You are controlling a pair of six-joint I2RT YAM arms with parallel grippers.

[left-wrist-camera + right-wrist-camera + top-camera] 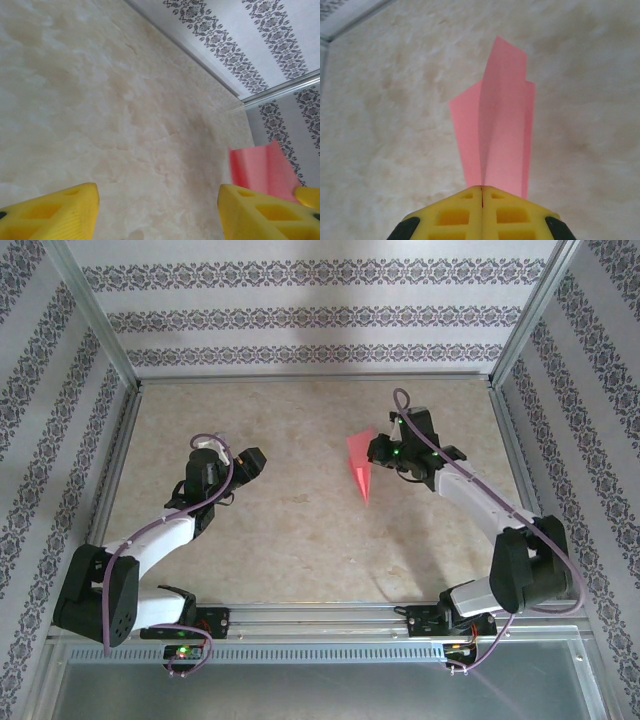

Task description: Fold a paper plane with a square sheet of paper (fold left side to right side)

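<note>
I am looking first at the right tool [482,189]: its two yellow fingers [455,215] are pressing flat together, and the paper plane [500,135] is coming out of the seam between them, so this tool is gripping the folded salmon-pink sheet by one end. From the fingertips the paper is running straight ahead of the tool, with a crease up its middle, a tall flap reaching furthest out, a shorter layer fanning off to one side and a stepped edge on the other. I cannot tell whether its far tip is touching the counter [380,125], which is spreading pale and marbled beyond it. Turning to the left tool [157,200], I am seeing its fingers [60,210] standing wide apart with only bare counter between them, so it is gripping nothing. Ahead of that tool and off to its right, past its right-hand finger, the pink paper is showing upright, well apart from this tool's tips. From the overhead camera, the left tool [250,458] is hanging over open counter, while the paper is sitting just in front of the right tool, between the two. Furthest out, beyond both tools, the patterned wall [300,310] is rising behind the metal rail at the counter's far edge.
</note>
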